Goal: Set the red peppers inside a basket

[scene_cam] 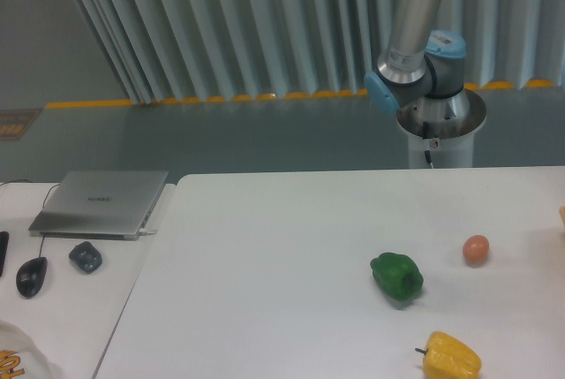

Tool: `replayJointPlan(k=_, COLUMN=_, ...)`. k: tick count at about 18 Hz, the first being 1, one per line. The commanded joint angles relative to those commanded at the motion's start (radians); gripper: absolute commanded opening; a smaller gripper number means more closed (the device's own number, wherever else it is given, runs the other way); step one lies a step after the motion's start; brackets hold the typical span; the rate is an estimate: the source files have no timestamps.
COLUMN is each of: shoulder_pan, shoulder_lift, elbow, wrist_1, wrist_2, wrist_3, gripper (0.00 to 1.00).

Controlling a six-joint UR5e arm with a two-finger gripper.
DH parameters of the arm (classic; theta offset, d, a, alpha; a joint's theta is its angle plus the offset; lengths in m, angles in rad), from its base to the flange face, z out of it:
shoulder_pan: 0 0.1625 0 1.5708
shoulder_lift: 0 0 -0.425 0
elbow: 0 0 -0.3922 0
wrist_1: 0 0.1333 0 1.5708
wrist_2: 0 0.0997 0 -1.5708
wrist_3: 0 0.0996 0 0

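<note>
White table [265, 246]; end effector out of frame.

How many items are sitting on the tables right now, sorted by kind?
Peppers: 2, the green pepper and the yellow pepper
Balls: 1, the orange-pink ball
Laptops: 1, the closed laptop
Computer mice: 1, the black mouse
Small dark objects: 2
Bags: 1
Total: at least 8

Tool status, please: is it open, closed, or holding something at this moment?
Tool: not in view; it is outside the frame, so its state cannot be told. The red pepper is not visible either.
</note>
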Motion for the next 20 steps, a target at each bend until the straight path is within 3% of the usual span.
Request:
replayJointPlan(k=1, shoulder_pan=0.0, shoulder_lift=0.002, elbow=-0.005, wrist_1=0.0, wrist_2=0.0, wrist_3=-0.003, gripper=1.0)
replayJointPlan(k=10, shoulder_pan=-0.021, shoulder_lift=0.014, elbow=-0.002, wrist_1=-0.002, wrist_2=-0.003, wrist_3=-0.054, gripper=1.0)
replayJointPlan(k=15, shoulder_pan=-0.1, shoulder_lift=0.035, elbow=-0.011, wrist_1=-0.017, wrist_2=0.002, wrist_3=-0.104, gripper=1.0)
replayJointPlan(k=20, shoulder_pan=-0.219, shoulder_lift=0.061, elbow=-0.006, wrist_1=-0.093, wrist_2=0.0, wrist_3=-0.253, gripper=1.0)
